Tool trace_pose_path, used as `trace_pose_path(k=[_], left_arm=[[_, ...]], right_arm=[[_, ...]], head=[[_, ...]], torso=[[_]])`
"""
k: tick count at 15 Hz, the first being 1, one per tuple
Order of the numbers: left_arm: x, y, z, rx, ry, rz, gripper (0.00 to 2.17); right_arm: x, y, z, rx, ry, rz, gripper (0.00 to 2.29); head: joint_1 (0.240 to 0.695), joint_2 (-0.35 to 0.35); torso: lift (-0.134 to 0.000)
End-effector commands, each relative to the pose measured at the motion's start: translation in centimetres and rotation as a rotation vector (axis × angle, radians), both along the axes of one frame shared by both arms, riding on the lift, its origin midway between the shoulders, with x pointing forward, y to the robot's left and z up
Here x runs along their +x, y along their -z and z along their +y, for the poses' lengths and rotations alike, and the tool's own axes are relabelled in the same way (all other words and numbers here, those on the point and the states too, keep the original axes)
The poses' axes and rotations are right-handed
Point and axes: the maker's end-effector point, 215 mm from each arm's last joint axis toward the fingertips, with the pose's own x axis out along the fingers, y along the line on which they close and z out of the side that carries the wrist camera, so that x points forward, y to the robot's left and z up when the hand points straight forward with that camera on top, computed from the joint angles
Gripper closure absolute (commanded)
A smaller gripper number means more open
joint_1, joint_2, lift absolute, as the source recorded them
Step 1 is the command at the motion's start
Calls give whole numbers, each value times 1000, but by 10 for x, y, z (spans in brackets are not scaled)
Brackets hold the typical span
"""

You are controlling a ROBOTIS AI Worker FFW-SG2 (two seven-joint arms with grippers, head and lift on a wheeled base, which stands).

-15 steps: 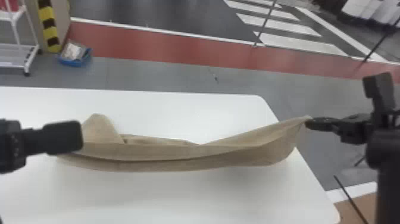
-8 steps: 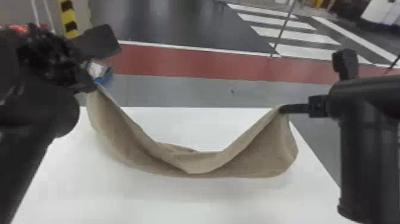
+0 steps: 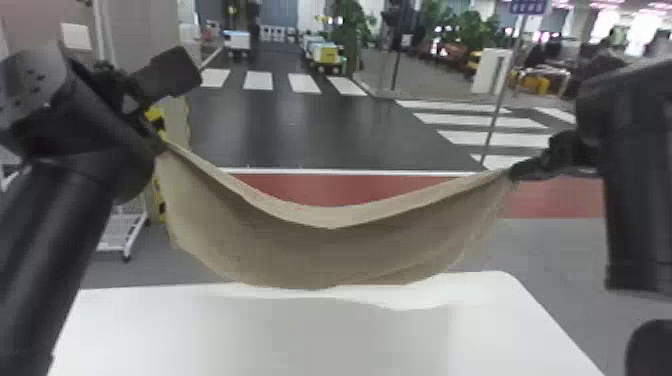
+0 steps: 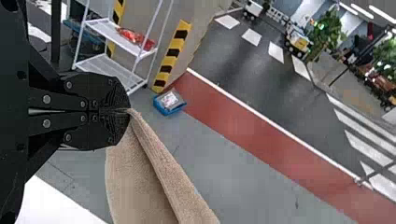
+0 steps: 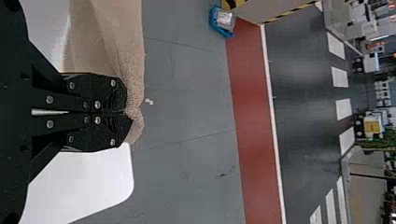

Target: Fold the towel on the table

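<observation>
Head view: towel (image 3: 325, 255) is strung between the two grippers, one upper corner area in each. Left gripper (image 3: 161, 143) has the end on the robot's left, right gripper (image 3: 514, 173) the other. Top edge sags in a smooth curve, lowest around mid-span. Cloth hangs below that as a wide tan belly, down by the far edge of the white table (image 3: 310, 335) — can't tell whether it touches.

Left wrist view: left gripper (image 4: 127, 111) has its fingers together, clamped on a pinch of towel at the tips; cloth drops away in a long fold. Right wrist view: same on the right gripper (image 5: 126, 112) — fingers closed on the towel, a small bunch poking out past the tips.

Background: left wrist view has a white rack (image 4: 109, 31) with a red item (image 4: 133, 36) on a shelf, black-and-yellow striping beside it, and a blue tray (image 4: 169, 109) on the grey floor (image 4: 219, 172) next to a red strip (image 4: 266, 144). Head view has white crosswalk bars farther off.
</observation>
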Motion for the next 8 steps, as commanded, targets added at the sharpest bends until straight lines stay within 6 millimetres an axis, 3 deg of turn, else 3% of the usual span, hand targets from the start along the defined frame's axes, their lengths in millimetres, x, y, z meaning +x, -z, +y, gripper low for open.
trace_pose_path(k=[1, 2, 3, 4, 6, 8], left_arm=[[-27, -14, -7, -100, 36, -40, 1339], [-51, 1, 5, -104, 34, -45, 1339], [-83, 25, 18, -90, 36, -49, 1339], [-113, 55, 25, -81, 38, -29, 1339], [-172, 108, 36, -87, 49, 23, 1339], [-236, 157, 44, -93, 57, 89, 1339]], right_arm=[[-21, -17, -14, 64, 3, -49, 1244], [-39, -12, -19, 40, -38, -81, 1241], [-70, 5, -21, 8, -98, -100, 1241], [-104, 40, -19, -1, -135, -78, 1241], [-172, 107, -20, 3, -149, -7, 1241], [-236, 164, -28, 84, -112, 67, 1241]], head=[[313, -176], [296, -176], [290, -180], [309, -193], [379, -199], [480, -209]], torso=[[-124], [-124], [-124], [-124], [-124], [-124]])
